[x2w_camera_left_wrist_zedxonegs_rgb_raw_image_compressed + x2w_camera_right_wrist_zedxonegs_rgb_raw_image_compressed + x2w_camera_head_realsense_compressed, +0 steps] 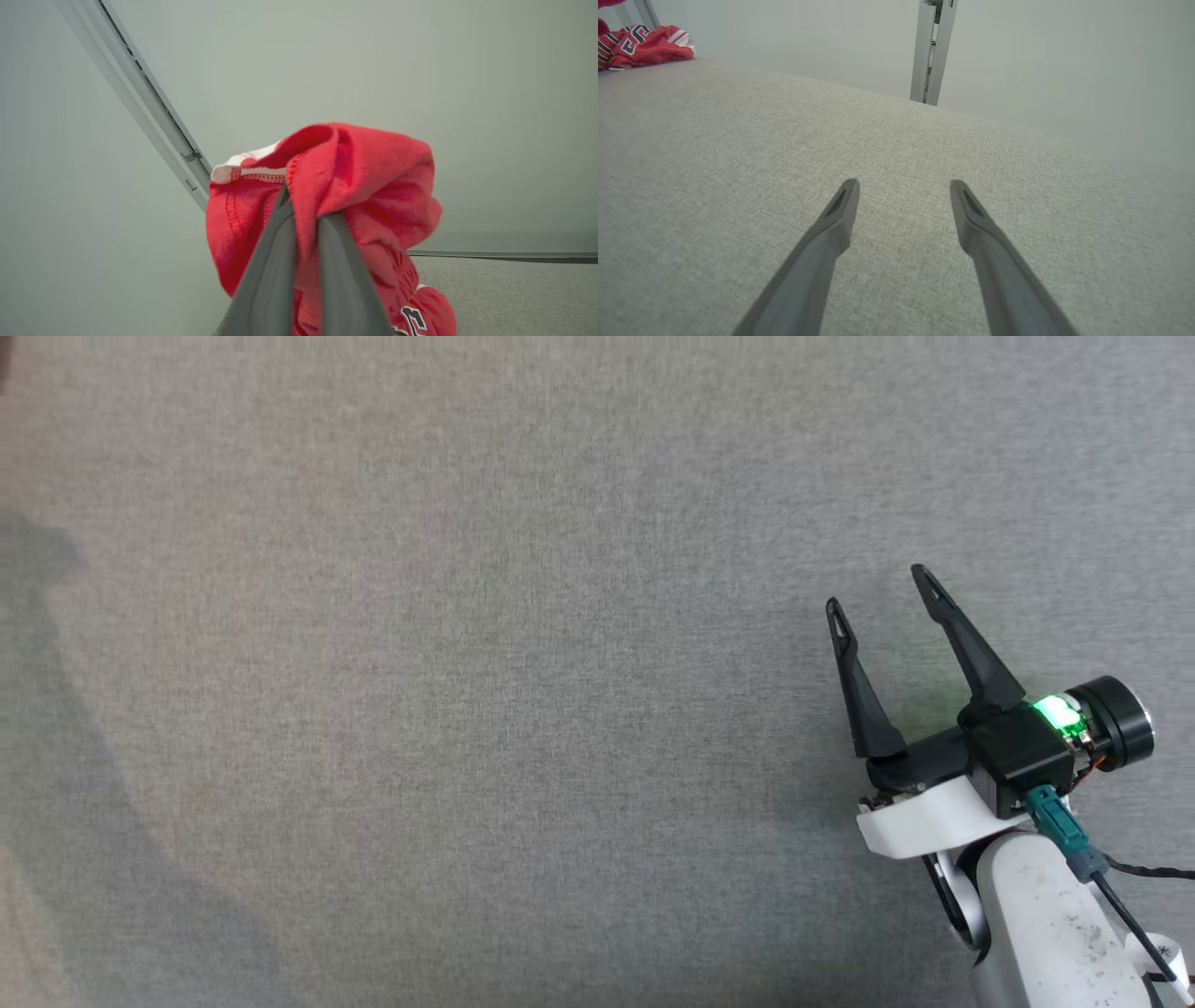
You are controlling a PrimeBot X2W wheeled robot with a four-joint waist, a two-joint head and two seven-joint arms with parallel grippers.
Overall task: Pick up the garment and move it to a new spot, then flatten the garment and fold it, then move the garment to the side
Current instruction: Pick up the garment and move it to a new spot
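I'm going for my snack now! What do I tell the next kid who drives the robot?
Left hand: shut on a bunched fold of the garment, gripped up off the grey table.
Right hand: open, holding nothing, over bare table.
Also: a red heap with stripes and lettering lies at the table's far edge in the right wrist view; I cannot tell if it is part of the same shirt.
Done: garment grabbed.
Left: carry it to a new spot, flatten it, fold it, move it aside.
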